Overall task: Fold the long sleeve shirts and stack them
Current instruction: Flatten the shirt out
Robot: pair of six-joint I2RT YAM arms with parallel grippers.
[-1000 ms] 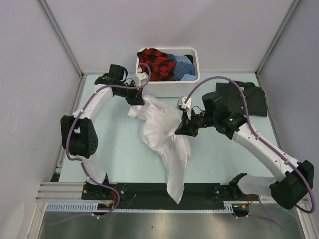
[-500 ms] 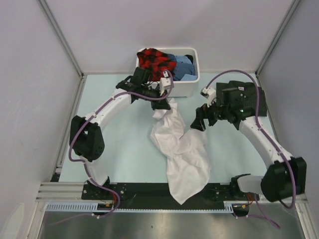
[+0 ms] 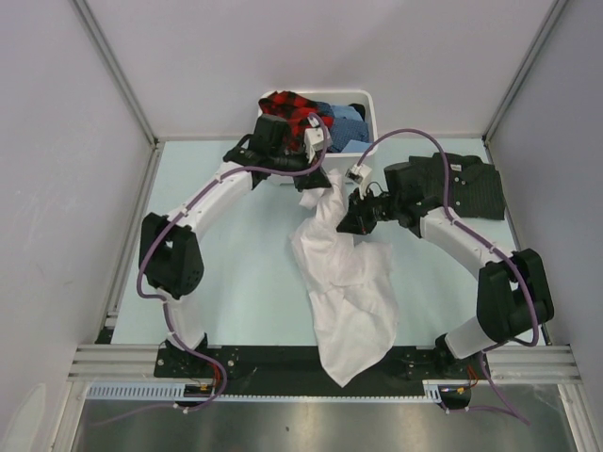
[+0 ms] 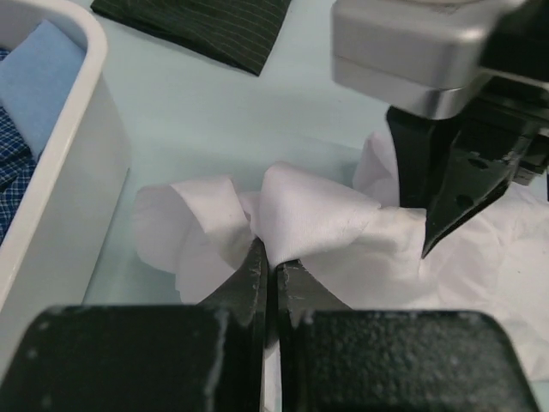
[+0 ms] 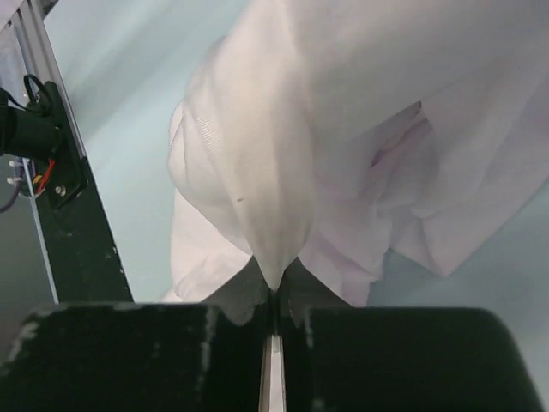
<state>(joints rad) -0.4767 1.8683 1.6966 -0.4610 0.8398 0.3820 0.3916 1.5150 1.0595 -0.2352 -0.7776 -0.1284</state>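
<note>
**Mia:** So, where is the left hand (image 4: 270,262)?

**Ben:** Up at the far side of the table (image 3: 226,245), just beside the white tub (image 3: 371,118). The left arm (image 3: 203,202) bends out to the left like a big bow, then reaches in to the middle.

**Mia:** Is that hand open?

**Ben:** No. Its two fingers are pressed together, and the top edge of the white shirt (image 3: 344,282) is pinched between them (the cloth puffs up in two soft loops right in front of them).

**Mia:** And the right hand (image 5: 274,296)?

**Ben:** It is close to the left one, a bit nearer the front and to the right. The right arm (image 3: 462,245) curves round from the right side and points the hand in to the left and down. Its fingers are squeezed together on a fold of the same white shirt.

**Mia:** Where does the white shirt go?

**Ben:** It runs from the two hands down the middle of the table, all crumpled. Its low end lies over the black strip (image 3: 273,363) at the near edge.

**Mia:** What about the other shirt?

**Ben:** The dark striped shirt (image 3: 476,188) lies in the far right corner of the table, partly under the right arm and apart from the white one.

**Mia:** And in the tub?

**Ben:** A red checked cloth (image 3: 287,108) and some blue cloth (image 3: 344,118).
</note>
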